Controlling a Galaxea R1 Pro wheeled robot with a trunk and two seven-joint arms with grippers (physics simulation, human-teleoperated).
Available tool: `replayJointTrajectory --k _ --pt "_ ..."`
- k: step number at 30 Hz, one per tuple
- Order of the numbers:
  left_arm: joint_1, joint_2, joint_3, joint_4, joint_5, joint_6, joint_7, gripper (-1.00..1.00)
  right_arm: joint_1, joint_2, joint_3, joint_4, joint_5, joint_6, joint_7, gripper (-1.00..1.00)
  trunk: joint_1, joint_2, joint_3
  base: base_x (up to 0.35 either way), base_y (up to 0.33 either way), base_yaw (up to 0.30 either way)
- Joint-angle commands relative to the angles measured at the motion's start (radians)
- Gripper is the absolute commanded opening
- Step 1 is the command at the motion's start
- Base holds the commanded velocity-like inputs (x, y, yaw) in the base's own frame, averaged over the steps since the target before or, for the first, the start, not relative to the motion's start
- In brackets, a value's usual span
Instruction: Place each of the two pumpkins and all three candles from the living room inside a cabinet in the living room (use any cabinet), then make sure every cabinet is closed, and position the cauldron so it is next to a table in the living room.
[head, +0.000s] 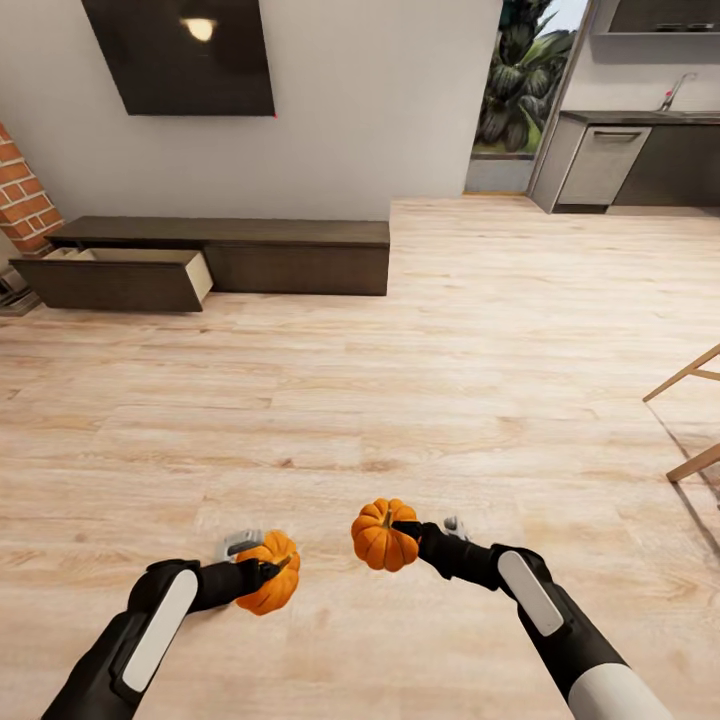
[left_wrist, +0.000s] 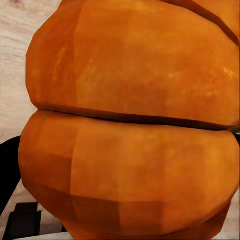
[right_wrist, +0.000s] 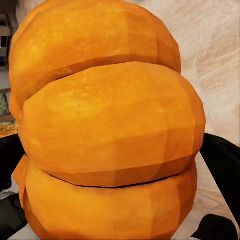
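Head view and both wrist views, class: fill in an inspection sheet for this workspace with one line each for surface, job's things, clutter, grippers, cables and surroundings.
Surface: pale wood plank floor, bare between the robot and the cabinet.
Job's things: two orange ribbed pumpkins, left pumpkin and right pumpkin, each held above the floor; long low dark brown wooden cabinet against the wall, its left drawer pulled open, pale inside.
Clutter: nothing seen.
Grippers: left gripper shut on the left pumpkin; right gripper shut on the right pumpkin.
Cables: nothing seen.
Surroundings: dark wall panel, red brick column, kitchen units, light wooden legs at the right edge.
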Motion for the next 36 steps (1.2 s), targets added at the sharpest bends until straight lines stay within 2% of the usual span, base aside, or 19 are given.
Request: replayJointTrajectory --k 1,10,14,28,36 --pt "0.000 0.001 -0.002 -0.007 0.011 0.002 0.011 -1.00 -0.001 -0.001 0.002 0.006 0.001 -0.003 0.004 -1.00 0.000 0.000 -0.001 0.000 0.000 0.000" --pt "0.000 0.002 -0.001 -0.014 0.012 -0.004 0.012 -1.00 -0.001 -0.001 0.002 0.037 0.003 -0.002 -0.002 -1.00 0.000 0.000 -0.001 0.002 0.053 0.007" --pt "0.000 0.002 0.000 -0.015 0.011 -0.004 0.012 -1.00 -0.001 -0.001 0.002 0.037 0.003 -0.002 -0.001 -1.00 0.000 0.000 -0.001 0.132 0.045 0.187" --pt "0.000 0.003 0.002 -0.016 0.011 -0.004 0.013 -1.00 -0.001 -0.001 0.003 0.037 0.003 -0.002 0.001 -1.00 0.000 0.000 -0.001 0.281 0.104 0.272" --pt "0.000 0.003 0.006 -0.016 0.012 -0.004 0.013 -1.00 -0.001 -0.001 0.002 0.037 0.003 -0.002 0.002 -1.00 0.000 0.000 -0.001 0.325 0.003 0.054"
